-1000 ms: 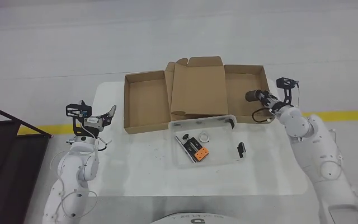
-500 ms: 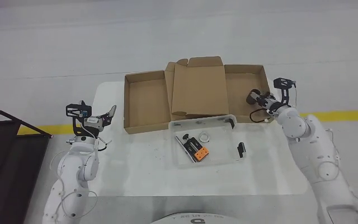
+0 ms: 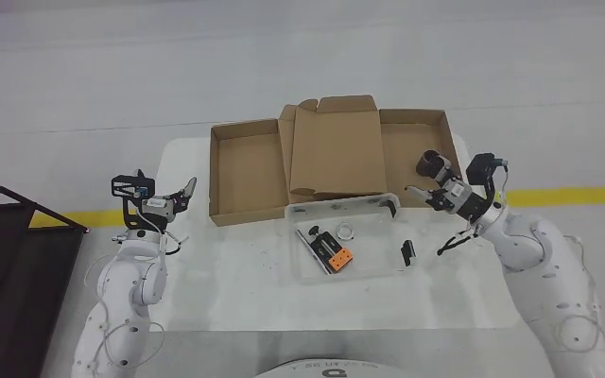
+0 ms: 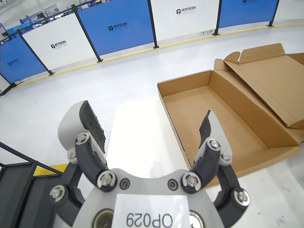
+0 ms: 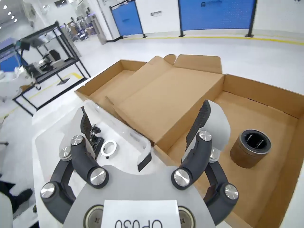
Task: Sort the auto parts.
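A dark cylinder (image 3: 431, 163) (image 5: 250, 148) stands upright in the right cardboard box (image 3: 402, 132) (image 5: 261, 96). My right gripper (image 3: 427, 194) (image 5: 144, 119) hangs open and empty just in front of that box, near its front wall. A clear tray (image 3: 312, 269) (image 5: 59, 129) holds an orange-and-black part (image 3: 332, 251), a white ring (image 3: 346, 229) (image 5: 108, 147) and a black part (image 3: 390, 203) (image 5: 143, 161). My left gripper (image 3: 180, 194) (image 4: 149, 122) is open and empty at the table's left edge, beside the empty left box (image 3: 246, 180) (image 4: 213, 110).
A folded cardboard lid (image 3: 336, 146) lies between the two boxes. A small black piece (image 3: 407, 252) rests at the tray's right side. The white table (image 3: 236, 283) has bare room in front and left of the tray.
My right gripper held the dark cylinder over the right box, let it go there, and has drawn back toward the table's front. The left arm has not moved.
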`<state>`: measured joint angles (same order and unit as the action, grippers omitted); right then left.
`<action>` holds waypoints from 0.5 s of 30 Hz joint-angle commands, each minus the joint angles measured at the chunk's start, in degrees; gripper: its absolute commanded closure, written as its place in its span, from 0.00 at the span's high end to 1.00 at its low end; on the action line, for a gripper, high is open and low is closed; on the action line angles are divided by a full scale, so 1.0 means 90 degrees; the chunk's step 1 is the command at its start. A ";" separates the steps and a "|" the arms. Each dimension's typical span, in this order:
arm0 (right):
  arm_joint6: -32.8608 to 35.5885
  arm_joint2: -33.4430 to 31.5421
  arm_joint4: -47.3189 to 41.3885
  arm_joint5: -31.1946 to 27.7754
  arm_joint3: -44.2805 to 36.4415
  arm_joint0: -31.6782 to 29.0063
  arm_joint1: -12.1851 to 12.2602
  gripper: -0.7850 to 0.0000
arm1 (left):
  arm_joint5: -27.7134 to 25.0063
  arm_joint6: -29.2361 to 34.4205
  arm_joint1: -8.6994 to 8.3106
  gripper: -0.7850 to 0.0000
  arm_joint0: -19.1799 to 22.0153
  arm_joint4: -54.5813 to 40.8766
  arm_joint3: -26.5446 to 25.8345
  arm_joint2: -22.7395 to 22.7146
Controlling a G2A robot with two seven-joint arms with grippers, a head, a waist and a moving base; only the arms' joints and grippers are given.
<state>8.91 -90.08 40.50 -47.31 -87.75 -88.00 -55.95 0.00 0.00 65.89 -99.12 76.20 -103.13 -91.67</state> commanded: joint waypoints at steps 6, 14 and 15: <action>0.0003 0.0000 -0.0047 0.0039 0.0015 0.0009 -0.0001 1.00 | 0.0000 0.0000 0.0000 1.00 0.0000 0.0000 0.0000 0.0000; 0.0169 0.0147 0.0356 0.0246 -0.0279 -0.0042 -0.0010 1.00 | 0.0000 0.0000 0.0000 1.00 0.0000 0.0000 0.0000 0.0000; 0.0189 0.0195 0.0577 0.0212 -0.0454 -0.0077 -0.0009 1.00 | 0.0000 0.0000 0.0000 1.00 0.0000 0.0000 0.0000 0.0000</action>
<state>10.45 -88.62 43.82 -45.24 -90.55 -88.48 -56.04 0.00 0.00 65.89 -99.12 76.20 -103.13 -91.67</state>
